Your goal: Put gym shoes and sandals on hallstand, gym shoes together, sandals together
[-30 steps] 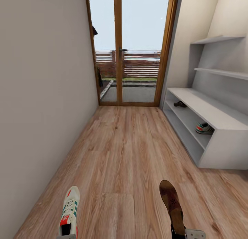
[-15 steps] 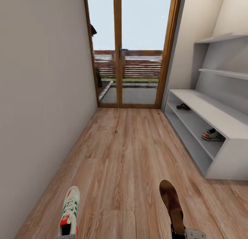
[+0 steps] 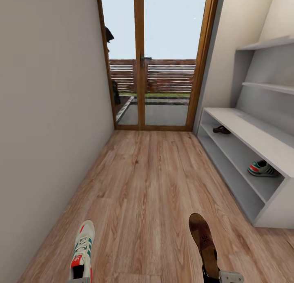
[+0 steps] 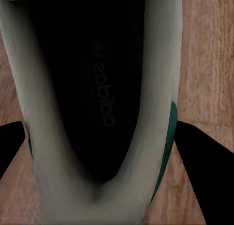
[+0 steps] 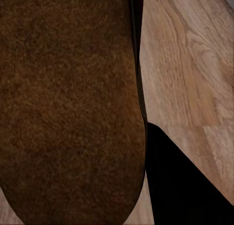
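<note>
In the head view the gym shoe (image 3: pixel 83 250) at lower left and the sandal (image 3: pixel 204 244) at lower right are both cut off at their heels by the picture's bottom edge, so whatever grips them is out of sight (just a pale corner of the right gripper (image 3: pixel 231 277) pokes in beside the sandal's heel, its jaws hidden). The hallstand (image 3: pixel 261 142) runs off the right edge. On its upper low shelf the second sandal (image 3: pixel 221 130) is too small to make out, and the second gym shoe (image 3: pixel 263 168) is partly hidden under the bench top.
</note>
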### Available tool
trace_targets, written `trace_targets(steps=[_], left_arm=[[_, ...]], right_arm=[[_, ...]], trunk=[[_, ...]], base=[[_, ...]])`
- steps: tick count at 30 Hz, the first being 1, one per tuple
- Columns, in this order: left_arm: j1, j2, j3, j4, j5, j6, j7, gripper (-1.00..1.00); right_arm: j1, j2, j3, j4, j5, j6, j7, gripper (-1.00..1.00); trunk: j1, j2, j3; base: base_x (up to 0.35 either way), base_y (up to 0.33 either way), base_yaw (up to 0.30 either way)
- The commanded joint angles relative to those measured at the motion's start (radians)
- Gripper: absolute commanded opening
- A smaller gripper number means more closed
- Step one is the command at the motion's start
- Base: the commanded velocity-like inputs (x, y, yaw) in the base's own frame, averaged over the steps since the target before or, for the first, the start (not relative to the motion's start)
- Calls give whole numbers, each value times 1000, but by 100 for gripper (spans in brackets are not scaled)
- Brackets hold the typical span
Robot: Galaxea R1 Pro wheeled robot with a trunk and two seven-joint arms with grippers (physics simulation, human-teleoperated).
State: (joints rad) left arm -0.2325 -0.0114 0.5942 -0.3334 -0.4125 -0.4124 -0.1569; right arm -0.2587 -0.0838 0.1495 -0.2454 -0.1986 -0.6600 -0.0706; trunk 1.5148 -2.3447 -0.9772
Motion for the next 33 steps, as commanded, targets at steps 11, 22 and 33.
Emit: trace_targets(steps=[11, 22, 33], left_arm=[[-1, -1, 9, -1, -3, -2, -9, -100], [-1, -1, 9, -1, -3, -2, -9, -100], [-1, -1, 10, -1, -3, -2, -8, -100]], right_arm=[[-1, -1, 8, 0, -7, -2, -5, -100], [-1, -1, 8, 0, -7, -2, -5, -100], [-1, -1, 8, -1, -8, -2, -5, -100]], trunk=[[0, 0, -1], [0, 0, -1], [0, 0, -1]], base=[[340, 0, 0], [340, 0, 0], [340, 0, 0]])
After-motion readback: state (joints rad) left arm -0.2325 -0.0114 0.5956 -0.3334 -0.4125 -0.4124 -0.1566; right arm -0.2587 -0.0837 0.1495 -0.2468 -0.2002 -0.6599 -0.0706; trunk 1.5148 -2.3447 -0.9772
